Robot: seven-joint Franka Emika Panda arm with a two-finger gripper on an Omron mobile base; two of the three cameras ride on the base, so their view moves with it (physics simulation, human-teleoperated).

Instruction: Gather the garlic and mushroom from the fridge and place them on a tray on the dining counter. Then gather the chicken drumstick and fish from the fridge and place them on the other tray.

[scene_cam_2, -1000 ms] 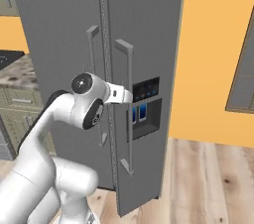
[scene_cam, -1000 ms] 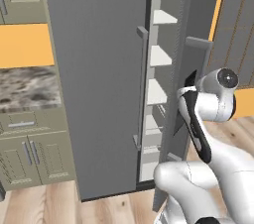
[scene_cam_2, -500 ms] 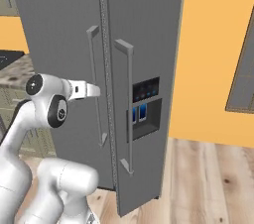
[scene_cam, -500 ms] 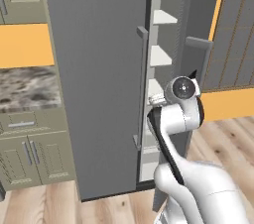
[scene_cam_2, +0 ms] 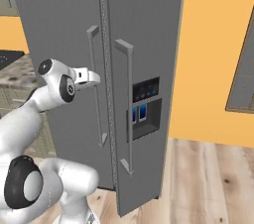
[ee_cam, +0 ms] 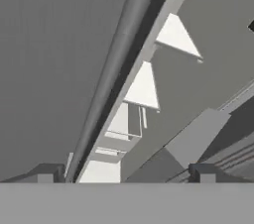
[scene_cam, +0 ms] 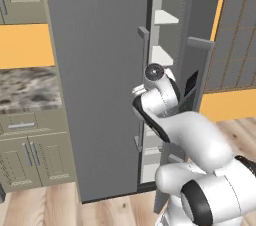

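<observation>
Hovering at frame centre-left, gripper (scene_cam_2: 95,76) fingers spread wide, holding nothing, beside fridge (scene_cam_2: 149,29) left-door handle (scene_cam_2: 93,82); right door ajar, white shelves (scene_cam: 164,17) visible upper centre.

Readable text, labels, brands, numbers, signs: none. The fridge (scene_cam_2: 144,44) carries no lettering or badge on its grey doors. The dark panel (scene_cam_2: 146,89) on the right-hand door shows a few small bluish marks, too small to read as characters. The two blue patches (scene_cam_2: 138,113) in the recess below it are plain colour, without writing. The white shelves (scene_cam: 165,17) behind the part-open door bear no labels.
</observation>
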